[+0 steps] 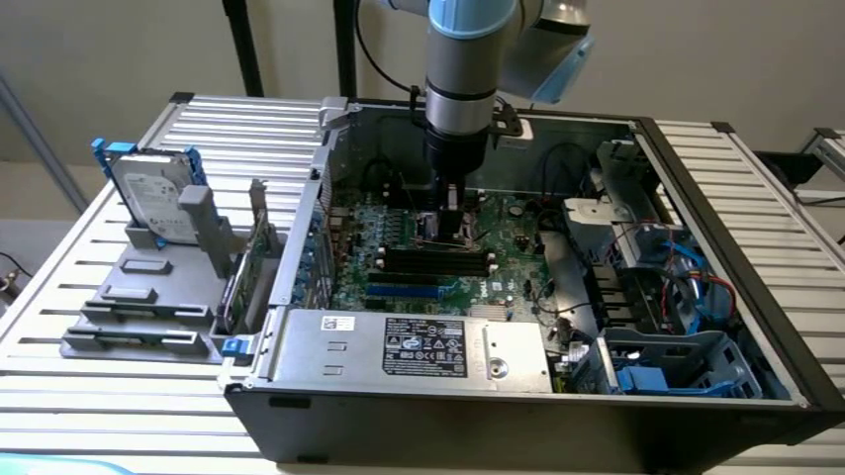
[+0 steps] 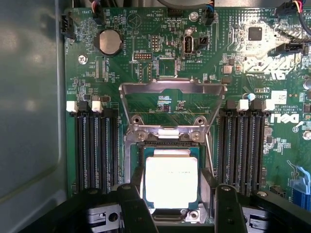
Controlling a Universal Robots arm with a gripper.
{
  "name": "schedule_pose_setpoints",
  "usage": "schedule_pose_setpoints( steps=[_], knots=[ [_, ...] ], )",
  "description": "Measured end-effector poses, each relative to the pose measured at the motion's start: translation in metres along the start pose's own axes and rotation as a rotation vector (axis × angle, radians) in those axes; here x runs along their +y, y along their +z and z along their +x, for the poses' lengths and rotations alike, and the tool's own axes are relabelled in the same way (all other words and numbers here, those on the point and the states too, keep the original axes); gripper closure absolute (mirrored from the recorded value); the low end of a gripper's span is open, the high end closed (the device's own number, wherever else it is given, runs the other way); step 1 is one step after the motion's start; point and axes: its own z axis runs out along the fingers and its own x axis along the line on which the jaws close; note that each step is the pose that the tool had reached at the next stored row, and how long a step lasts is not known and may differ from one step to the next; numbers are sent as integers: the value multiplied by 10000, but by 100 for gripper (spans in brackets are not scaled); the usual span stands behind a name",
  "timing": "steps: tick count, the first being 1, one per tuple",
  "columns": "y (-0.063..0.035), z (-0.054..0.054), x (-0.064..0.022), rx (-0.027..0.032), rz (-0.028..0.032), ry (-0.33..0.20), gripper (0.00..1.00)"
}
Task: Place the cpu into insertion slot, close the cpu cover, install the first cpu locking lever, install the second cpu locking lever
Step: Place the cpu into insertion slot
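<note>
The pale cpu (image 2: 171, 180) lies flat inside the insertion slot (image 2: 170, 145), a black socket with a silver rim on the green board. The cpu cover (image 2: 172, 94), a silvery frame with a cut-out centre, is swung up and away from the slot on its hinge. My gripper (image 2: 177, 189) hangs low over the socket, with one dark finger (image 2: 132, 204) on each side of the chip and no gap between the fingers and its edges. In the exterior view the gripper (image 1: 449, 226) reaches straight down into the open computer case onto the board.
Long black memory slots (image 2: 97, 145) flank the socket on both sides. A grey labelled metal box (image 1: 416, 344) fills the case's near side. On the exterior view's right are blue cables and a drive cage (image 1: 687, 361). A hard drive (image 1: 148, 193) stands in a rack outside the case.
</note>
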Motion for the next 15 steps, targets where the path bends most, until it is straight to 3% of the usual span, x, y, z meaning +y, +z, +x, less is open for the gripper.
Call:
schedule_pose_setpoints(
  steps=[15],
  knots=[
    [47,8,-3,-29,-1,12,46]
  ],
)
